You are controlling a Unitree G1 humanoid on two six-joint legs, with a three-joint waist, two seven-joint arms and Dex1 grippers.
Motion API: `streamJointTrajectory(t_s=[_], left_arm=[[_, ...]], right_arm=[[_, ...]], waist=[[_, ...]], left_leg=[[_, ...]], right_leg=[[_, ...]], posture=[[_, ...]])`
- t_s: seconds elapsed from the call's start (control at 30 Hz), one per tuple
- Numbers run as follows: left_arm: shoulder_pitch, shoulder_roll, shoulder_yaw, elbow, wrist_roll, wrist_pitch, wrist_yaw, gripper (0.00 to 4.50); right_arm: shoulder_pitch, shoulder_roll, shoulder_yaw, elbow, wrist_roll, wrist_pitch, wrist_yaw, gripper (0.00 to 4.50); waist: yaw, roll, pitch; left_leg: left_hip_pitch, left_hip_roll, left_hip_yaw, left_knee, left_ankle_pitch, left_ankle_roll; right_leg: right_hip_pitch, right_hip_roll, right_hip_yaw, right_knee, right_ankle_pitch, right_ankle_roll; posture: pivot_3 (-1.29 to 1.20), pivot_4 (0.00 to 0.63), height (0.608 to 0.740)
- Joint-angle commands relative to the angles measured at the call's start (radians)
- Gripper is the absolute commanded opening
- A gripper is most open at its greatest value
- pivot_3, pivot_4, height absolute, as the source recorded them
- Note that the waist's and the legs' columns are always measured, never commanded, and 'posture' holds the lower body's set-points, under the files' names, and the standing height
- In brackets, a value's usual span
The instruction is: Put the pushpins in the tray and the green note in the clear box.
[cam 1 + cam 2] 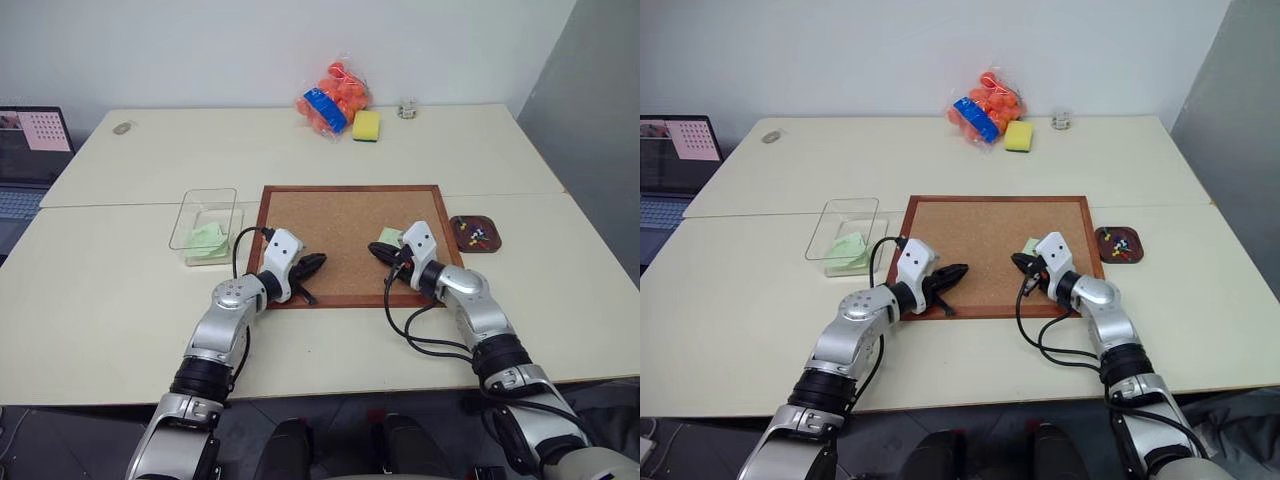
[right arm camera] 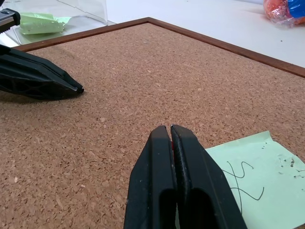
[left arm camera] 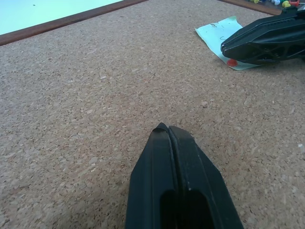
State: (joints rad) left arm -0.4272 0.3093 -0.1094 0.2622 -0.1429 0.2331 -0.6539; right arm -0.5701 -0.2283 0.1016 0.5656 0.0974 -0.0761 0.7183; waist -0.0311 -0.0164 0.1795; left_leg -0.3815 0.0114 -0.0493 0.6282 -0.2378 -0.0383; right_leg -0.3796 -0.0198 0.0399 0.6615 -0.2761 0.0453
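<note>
A pale, smooth table (image 1: 120, 290) is seen from the head camera, with a wood-framed cork board (image 1: 340, 225) lying flat at its centre. The left gripper (image 1: 312, 266) is held low over the board's near left part, its two black fingers pressed together with nothing between them. The right gripper (image 1: 381, 250) is held over the near right part of the board, its tips at the edge of the green note (image 1: 390, 236), a flat pale green square lying on the cork. Just beside the board's right edge sits the tray (image 1: 475, 246), a small dark brown rounded-square dish, with several pushpins (image 1: 477, 235) of mixed colours inside it. To the left of the board stands the clear box (image 1: 204, 224), a transparent low-walled rectangle containing crumpled pale green paper (image 1: 208, 240). At the far edge of the table lie a plastic bag of orange balls (image 1: 335, 100) and a yellow sponge (image 1: 366, 125).

In the left wrist view, the left gripper's tapered matte fingers are shown shut over coarse, speckled cork. Further across the board, the right gripper's tips are closed on a red pushpin (image 3: 232, 62) at the note's corner.

In the right wrist view, the right gripper's fingers are clamped together, with a thin sliver of red visible between them. The note, marked with a thin pen scribble, lies flat beside them.
</note>
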Motion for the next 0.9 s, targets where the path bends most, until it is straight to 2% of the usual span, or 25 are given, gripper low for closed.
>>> streamJointTrajectory(t_s=[0.03,0.2,0.53,0.9], left_arm=[[0.028,-0.002,-0.016,0.021,0.023,0.028,0.012,0.00],[0.033,0.001,-0.017,0.016,0.021,0.028,0.014,0.00],[0.032,-0.002,-0.020,0.021,0.022,0.024,0.012,0.00],[0.024,-0.005,-0.021,0.032,0.022,0.022,0.011,0.00]], right_arm=[[-0.015,0.008,0.017,0.011,-0.020,-0.021,0.003,0.03],[-0.012,-0.001,-0.010,-0.004,-0.002,-0.027,0.000,0.03],[0.030,-0.019,-0.041,-0.165,0.074,0.034,0.025,0.03],[0.031,-0.028,-0.079,-0.217,0.111,0.098,0.002,0.03]], waist=[[0.000,0.000,0.000],[-0.001,0.000,0.000],[0.004,0.000,0.000],[0.003,0.000,0.000]], left_leg=[[0.000,0.000,0.000,0.000,0.000,0.000],[0.000,0.000,0.000,0.000,0.000,0.000],[-0.003,0.000,0.000,0.000,0.000,0.000],[-0.003,0.000,0.000,0.000,0.000,0.000]], right_leg=[[0.000,0.000,0.000,0.000,0.000,0.000],[0.000,0.000,0.000,0.000,0.000,0.000],[-0.002,-0.001,0.000,-0.001,0.000,0.000],[-0.002,-0.001,0.000,-0.001,0.000,0.000]], posture=[[0.00,0.150,0.740],[0.00,0.150,0.740],[0.00,0.150,0.740],[0.00,0.150,0.740]])
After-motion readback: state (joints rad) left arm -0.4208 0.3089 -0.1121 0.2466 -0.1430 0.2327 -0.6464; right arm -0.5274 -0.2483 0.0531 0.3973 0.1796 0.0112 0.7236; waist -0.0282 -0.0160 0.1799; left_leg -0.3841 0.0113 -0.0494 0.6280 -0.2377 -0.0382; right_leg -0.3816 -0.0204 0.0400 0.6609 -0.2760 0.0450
